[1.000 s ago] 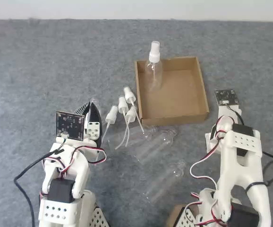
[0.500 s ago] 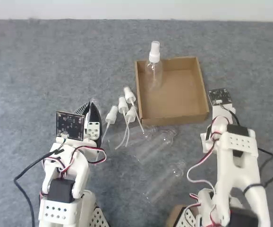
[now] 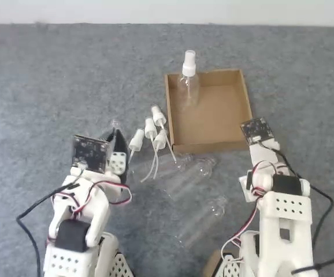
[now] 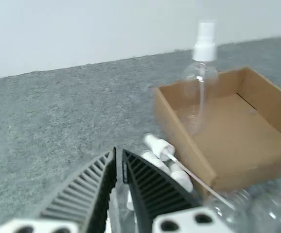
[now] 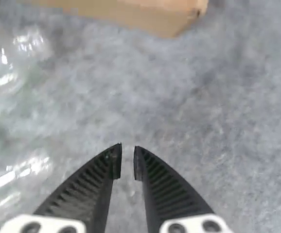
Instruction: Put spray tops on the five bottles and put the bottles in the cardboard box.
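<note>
Left tool (image 4: 119, 153) and right tool (image 5: 127, 148) are both nearly closed. Spray tops (image 3: 149, 133) lie beside the cardboard box (image 3: 213, 144); uncapped bottles (image 3: 193, 170) lie before it. Open the left tool, grip one top by its head.

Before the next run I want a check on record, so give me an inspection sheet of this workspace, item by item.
Surface: grey carpet, flat, no spills seen.
Job's things: cardboard box open; one capped bottle upright in a far corner of it; four loose spray tops beside the box; uncapped clear bottles lying in front of it, count unclear.
Clutter: a brown corner by the right arm's base, unclear what.
Grippers: left end effector shut, near the spray tops; right end effector shut, over bare carpet near a box corner.
Cables: black cable loops onto the carpet beside the left arm.
Surroundings: pale wall behind the carpet.
</note>
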